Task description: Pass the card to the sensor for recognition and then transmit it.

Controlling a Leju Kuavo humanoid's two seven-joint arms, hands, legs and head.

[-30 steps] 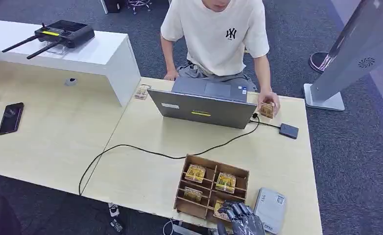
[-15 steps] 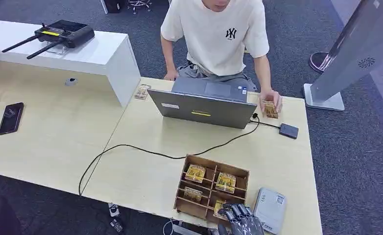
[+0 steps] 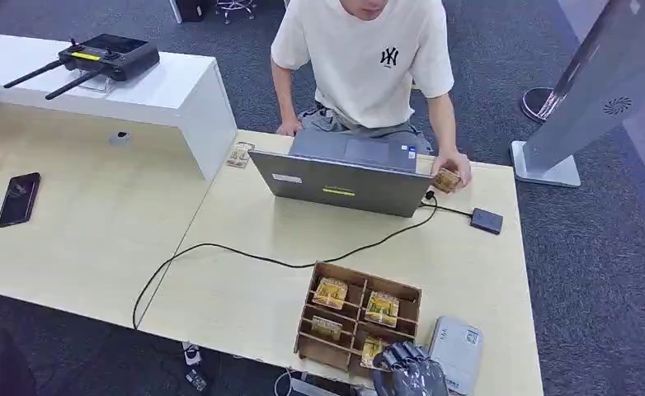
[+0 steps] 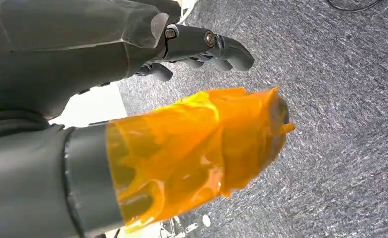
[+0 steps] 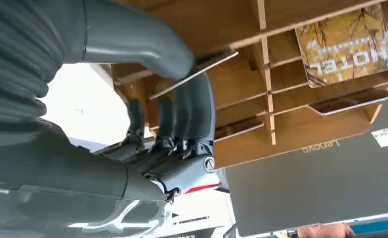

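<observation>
Right wrist view: the right hand pinches a card edge-on between thumb and fingers at the wooden tray's near compartment, the grey sensor just beside it.

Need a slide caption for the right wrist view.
Robot hand pinching a thin card at the brown wooden divider box.

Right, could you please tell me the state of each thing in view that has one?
Laptop: open, lid up, facing the person.
Wooden box: open-topped, cards in its compartments.
Card: pinched by the right hand, at the box.
Left hand: holds nothing, above the carpet.
Person's hand: holding another card beside the laptop.
Card reader: flat on the table, cable attached.
</observation>
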